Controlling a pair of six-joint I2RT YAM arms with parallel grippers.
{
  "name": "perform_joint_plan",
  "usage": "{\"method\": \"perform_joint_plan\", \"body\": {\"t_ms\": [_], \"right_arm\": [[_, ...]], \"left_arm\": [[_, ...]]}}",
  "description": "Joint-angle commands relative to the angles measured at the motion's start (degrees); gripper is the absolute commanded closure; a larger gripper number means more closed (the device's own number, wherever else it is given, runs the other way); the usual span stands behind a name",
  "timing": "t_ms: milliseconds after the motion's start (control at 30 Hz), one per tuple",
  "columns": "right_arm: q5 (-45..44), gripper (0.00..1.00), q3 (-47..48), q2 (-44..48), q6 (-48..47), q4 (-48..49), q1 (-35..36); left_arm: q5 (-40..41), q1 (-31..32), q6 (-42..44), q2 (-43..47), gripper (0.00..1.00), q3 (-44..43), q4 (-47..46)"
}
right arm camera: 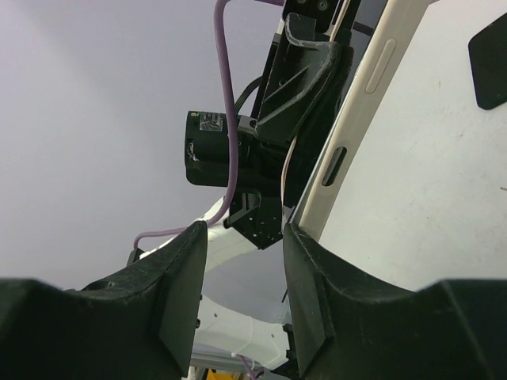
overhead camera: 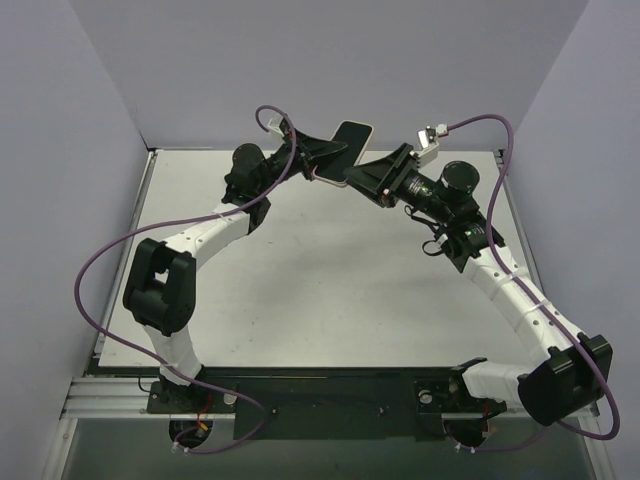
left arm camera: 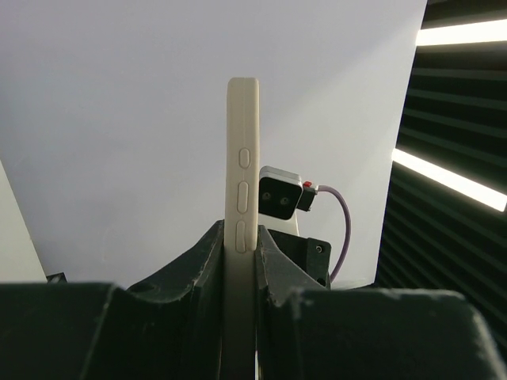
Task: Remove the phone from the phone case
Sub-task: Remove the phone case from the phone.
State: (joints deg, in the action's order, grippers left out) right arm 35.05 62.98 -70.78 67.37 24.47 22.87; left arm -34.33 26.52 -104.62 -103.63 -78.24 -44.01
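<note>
**Phone held aloft in its case, second arm lining up to pry**

The left gripper [left arm camera: 240,237] has its jaws closed on the lower end of the cream silicone phone case [left arm camera: 242,158], holding it in the air above the far side of the white bench [overhead camera: 330,290]. In the left wrist view the case stands edge-on, its side buttons showing. From above, the black-screened phone [overhead camera: 351,136] is fully seated inside the cream rim, so the separation has not begun.

The right gripper [right arm camera: 242,229] sits just beside the case with its jaws apart and nothing between them. The case edge runs past the outside of one finger.

This looks like the set-up for the peel. Next, the right jaws probably need to catch a corner or lip of the case and flex it off the phone while the left grip holds firm. A slip could drop the phone.
</note>
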Motion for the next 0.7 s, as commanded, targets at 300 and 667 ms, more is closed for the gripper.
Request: {"method": "perform_joint_plan", "body": {"t_ms": [300,667], "right_arm": [[-11.4,0.59,4.61,-3.13,-12.62,-18.41,3.93],[-10.08,0.6,9.88,-10.42,-6.91,-12.17,3.93]], "left_arm": [[0.67,0.72,-3.05,5.99,1.0,-2.89,-8.03],[1.1,2.83,-3.93,6.78,1.0,-3.06,-8.64]]}}
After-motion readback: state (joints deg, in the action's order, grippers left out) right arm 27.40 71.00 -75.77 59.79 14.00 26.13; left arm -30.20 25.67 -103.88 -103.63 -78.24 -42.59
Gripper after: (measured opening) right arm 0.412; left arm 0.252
